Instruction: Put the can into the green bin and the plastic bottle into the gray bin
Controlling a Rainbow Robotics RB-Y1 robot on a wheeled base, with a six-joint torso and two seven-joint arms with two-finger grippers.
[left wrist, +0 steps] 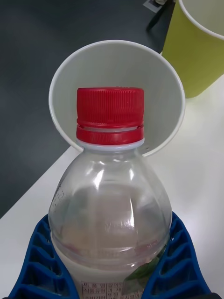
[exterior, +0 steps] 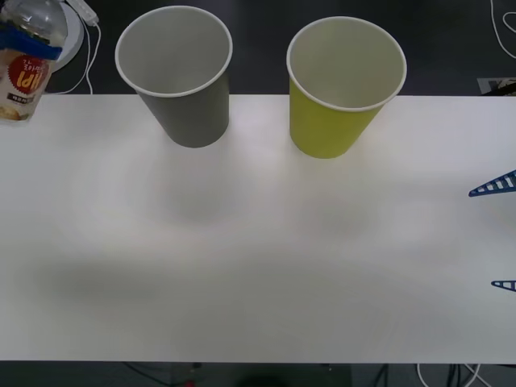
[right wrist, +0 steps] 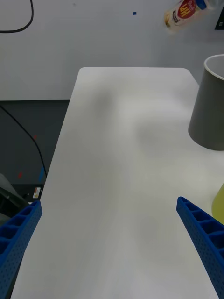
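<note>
My left gripper (exterior: pixel 28 40) is shut on the plastic bottle (exterior: pixel 24 68), holding it in the air past the table's far left corner, to the left of the gray bin (exterior: pixel 177 76). In the left wrist view the bottle (left wrist: pixel 109 196) sits between the blue fingers (left wrist: pixel 35 261), its red cap pointing at the gray bin's pale mouth (left wrist: pixel 116 65). The green bin (exterior: pixel 343 89) stands upright to the right of the gray one. My right gripper (exterior: pixel 500 235) hangs open over the table's right edge, holding nothing. The can is out of view.
Both bins stand near the far edge of the white table (exterior: pixel 258 266). White cables (exterior: pixel 89 48) lie on the dark floor beyond it. In the right wrist view the gray bin (right wrist: pixel 210 107) and a sliver of the green bin (right wrist: pixel 219 201) stand along the table's side.
</note>
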